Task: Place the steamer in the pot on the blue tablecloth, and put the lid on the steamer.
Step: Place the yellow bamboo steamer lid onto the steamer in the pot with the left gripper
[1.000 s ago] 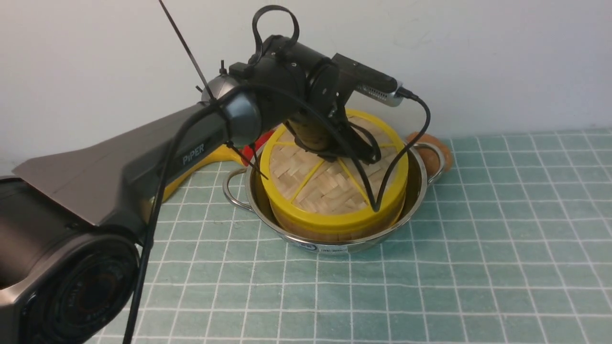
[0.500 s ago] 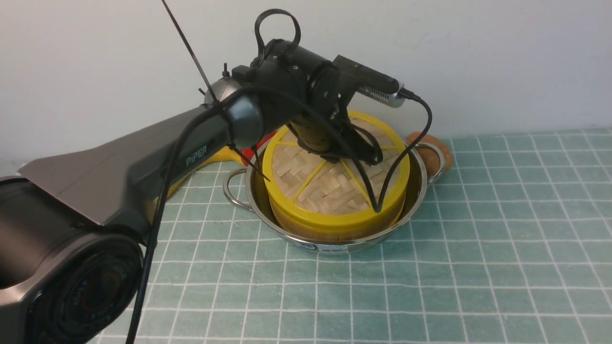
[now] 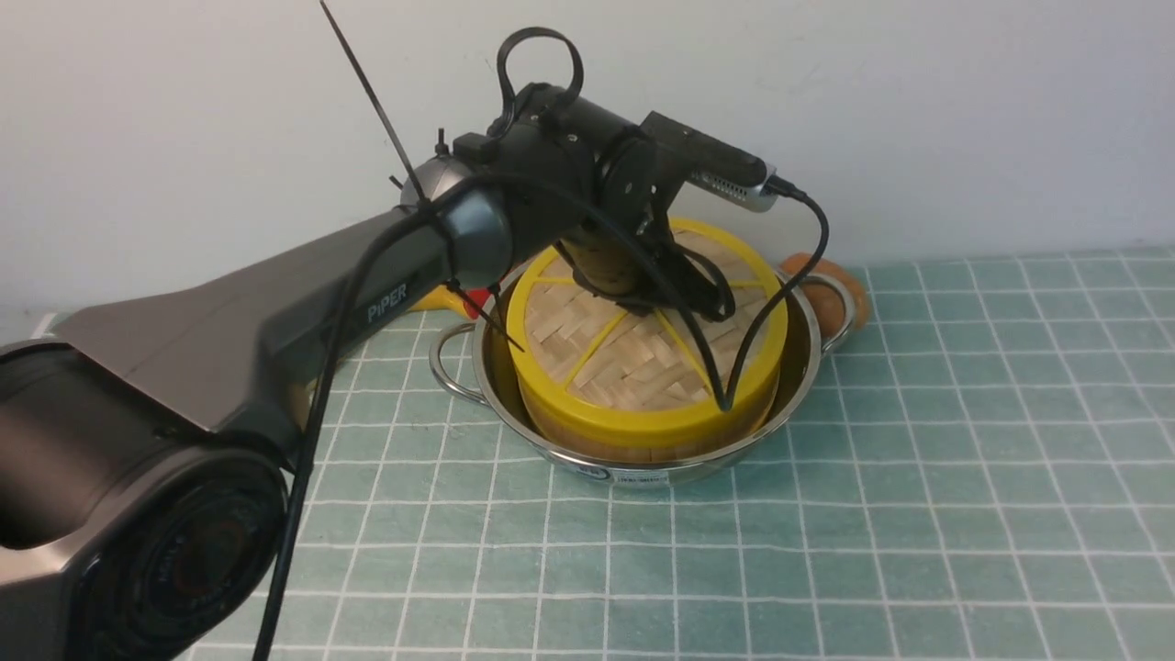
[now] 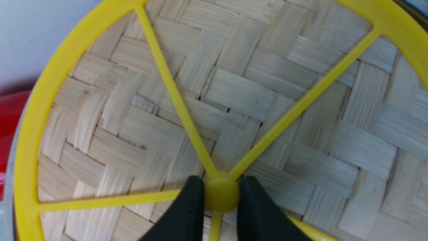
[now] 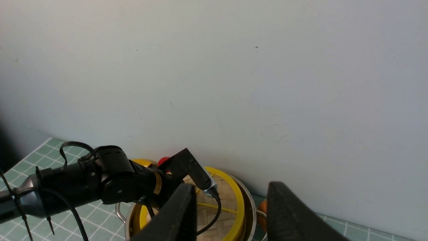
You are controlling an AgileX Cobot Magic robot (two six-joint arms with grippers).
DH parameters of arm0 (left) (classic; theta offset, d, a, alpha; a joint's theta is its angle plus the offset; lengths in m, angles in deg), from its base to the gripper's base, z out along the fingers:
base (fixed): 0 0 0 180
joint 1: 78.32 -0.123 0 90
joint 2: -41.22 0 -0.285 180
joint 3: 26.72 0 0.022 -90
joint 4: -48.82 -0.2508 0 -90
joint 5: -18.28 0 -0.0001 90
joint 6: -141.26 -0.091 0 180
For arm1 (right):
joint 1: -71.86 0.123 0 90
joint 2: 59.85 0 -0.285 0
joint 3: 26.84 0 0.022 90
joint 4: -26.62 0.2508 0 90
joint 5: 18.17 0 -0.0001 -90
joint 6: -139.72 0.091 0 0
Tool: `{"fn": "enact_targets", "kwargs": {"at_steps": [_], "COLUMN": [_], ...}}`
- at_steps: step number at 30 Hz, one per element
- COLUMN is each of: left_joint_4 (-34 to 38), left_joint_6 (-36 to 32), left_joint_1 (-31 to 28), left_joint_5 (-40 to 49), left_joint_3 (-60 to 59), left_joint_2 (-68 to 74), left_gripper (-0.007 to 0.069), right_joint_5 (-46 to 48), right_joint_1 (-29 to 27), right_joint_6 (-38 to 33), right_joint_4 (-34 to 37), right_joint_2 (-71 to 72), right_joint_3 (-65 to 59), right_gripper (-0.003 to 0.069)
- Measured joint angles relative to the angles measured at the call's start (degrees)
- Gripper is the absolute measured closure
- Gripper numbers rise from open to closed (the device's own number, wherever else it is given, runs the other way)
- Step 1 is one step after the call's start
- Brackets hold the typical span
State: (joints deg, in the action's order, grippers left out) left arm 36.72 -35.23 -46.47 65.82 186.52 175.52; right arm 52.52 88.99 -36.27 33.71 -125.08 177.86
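1. A pale wall (image 3: 918, 110) stands behind a blue tablecloth (image 3: 826, 514) marked with a white grid.
2. We see the pot (image 3: 684, 470) on the cloth near its far edge. The steamer (image 3: 601, 447) sits inside it, with a strip of its wooden side showing above the pot's rim.
3. The lid (image 3: 633, 363) lies flat on top of the steamer.
4. Our left gripper (image 4: 220, 195) has its jaws narrow, pinched on the lid's centre knob.
5. Our right gripper (image 5: 230, 192) is well apart from the pot, jaws wide with nothing between them.
6. At the pot's two o'clock lies a brown thing (image 3: 831, 294), perhaps an egg. At ten o'clock there is a yellow and red thing (image 3: 441, 296), mostly hidden by the arm.
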Motion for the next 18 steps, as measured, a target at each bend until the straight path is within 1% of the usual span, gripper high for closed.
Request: {"fn": "enact_targets", "kwargs": {"at_steps": [5,7,8,9,10,15,18], "left_joint_4": [-0.12,-0.32,-0.51,-0.62,-0.80,-0.81,-0.81], "left_joint_6": [-0.74,-2.15,-2.65,-2.76,-2.96,-3.08,-3.08], "left_joint_1": [0.00,0.00,0.00,0.00,0.00,0.00,0.00], "left_joint_5": [-0.25,-0.36,-0.48,-0.48,-0.42,3.10,6.13], "left_joint_3": [0.00,0.06,0.20,0.20,0.70,4.49,7.91], "left_joint_2": [0.01,0.06,0.06,0.06,0.06,0.28,-0.45], "left_gripper": [0.0506,0.0468,0.0426,0.0417,0.0351,0.0083,-0.0019], "right_joint_5": [0.00,0.00,0.00,0.00,0.00,0.00,0.00], "right_joint_1": [0.00,0.00,0.00,0.00,0.00,0.00,0.00], "right_joint_6": [0.00,0.00,0.00,0.00,0.00,0.00,0.00], "right_joint_4": [0.00,0.00,0.00,0.00,0.00,0.00,0.00], "right_joint_2": [0.00,0.00,0.00,0.00,0.00,0.00,0.00], "right_joint_3": [0.00,0.00,0.00,0.00,0.00,0.00,0.00], "right_gripper": [0.0353,0.0353,0.0353,0.0353,0.0353,0.0353,0.0353]}}
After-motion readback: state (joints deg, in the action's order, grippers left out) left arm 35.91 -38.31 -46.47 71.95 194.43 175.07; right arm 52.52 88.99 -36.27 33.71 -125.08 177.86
